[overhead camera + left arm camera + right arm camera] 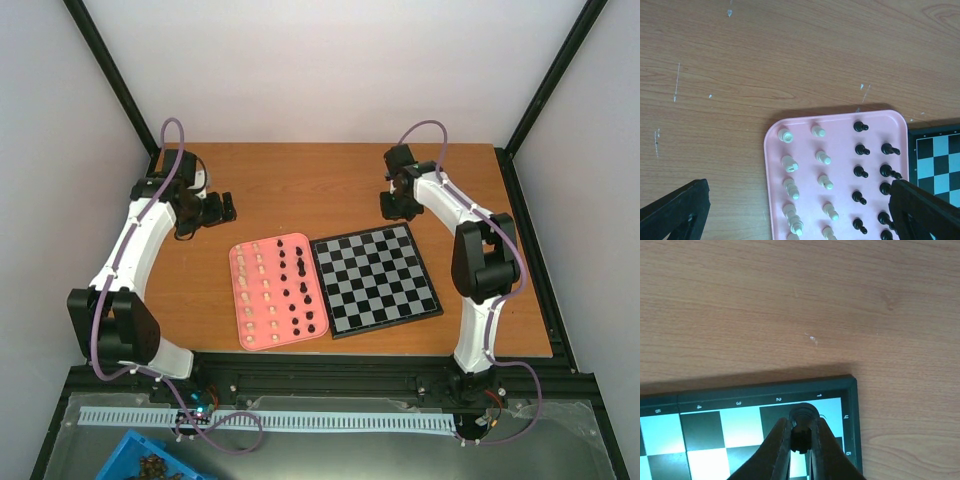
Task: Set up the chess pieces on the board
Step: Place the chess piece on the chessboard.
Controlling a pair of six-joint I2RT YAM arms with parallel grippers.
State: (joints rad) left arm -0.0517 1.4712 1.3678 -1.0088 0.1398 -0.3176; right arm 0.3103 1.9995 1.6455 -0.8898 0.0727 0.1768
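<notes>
The board (375,280) lies right of centre on the wooden table and holds no pieces that I can see. The chess pieces stand on a pink tray (236,300), cream ones (790,162) in the left columns and black ones (860,172) in the right columns. My left gripper (800,190) is open, hanging over bare table beyond the tray's far left corner with nothing between its fingers. My right gripper (801,432) is shut on a black chess piece (803,415), held just above the board's far right corner (847,390). In the top view that gripper (397,208) sits at the board's far edge.
Bare wooden tabletop (300,180) stretches behind the tray and board. The tray touches the board's left side. A blue bin (150,462) and a white slotted strip (300,420) lie below the table's near edge, by the arm bases.
</notes>
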